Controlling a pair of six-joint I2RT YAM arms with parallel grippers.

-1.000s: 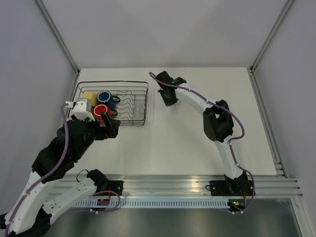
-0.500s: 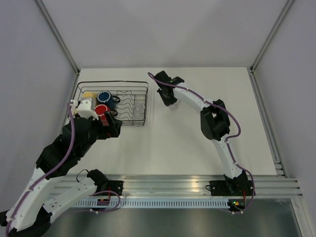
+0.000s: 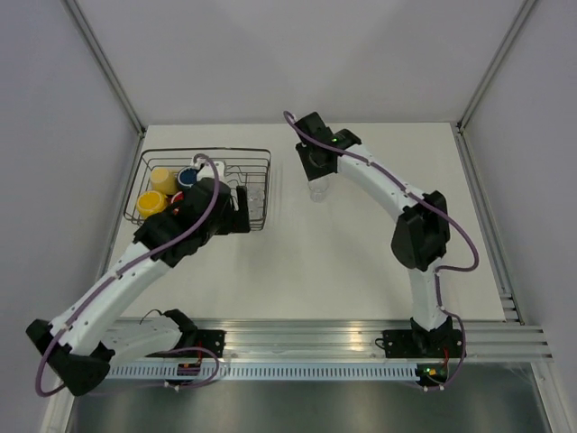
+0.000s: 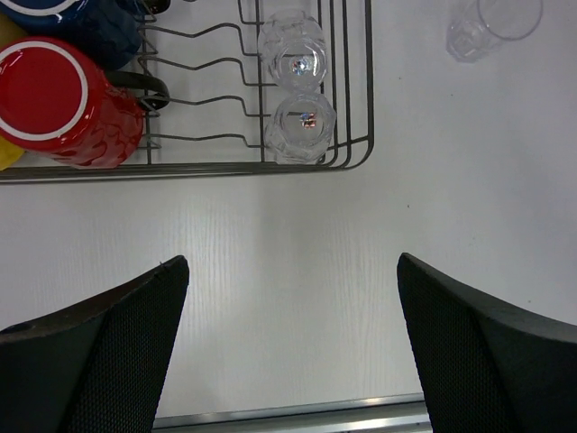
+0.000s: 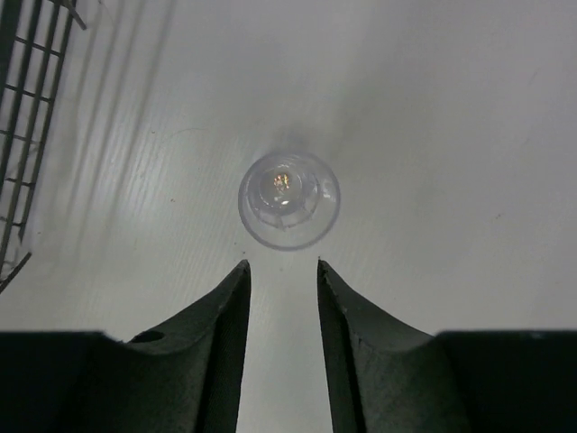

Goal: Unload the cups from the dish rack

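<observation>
One clear tumbler (image 5: 288, 200) stands on the table (image 5: 433, 108), at three o'clock of the dish rack (image 3: 207, 151) and clear of its wires. My right gripper (image 5: 284, 266) is narrowly apart and empty. My left gripper (image 4: 290, 271) hangs spread wide, holding nothing. I judge it is lined up for the two tumblers (image 4: 302, 126) at twelve o'clock in the rack's corner. The red mug (image 4: 59, 99) sits at ten.

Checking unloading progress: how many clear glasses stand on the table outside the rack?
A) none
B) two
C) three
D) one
D: one glass stands on the table, while two glasses sit inside the rack.
</observation>
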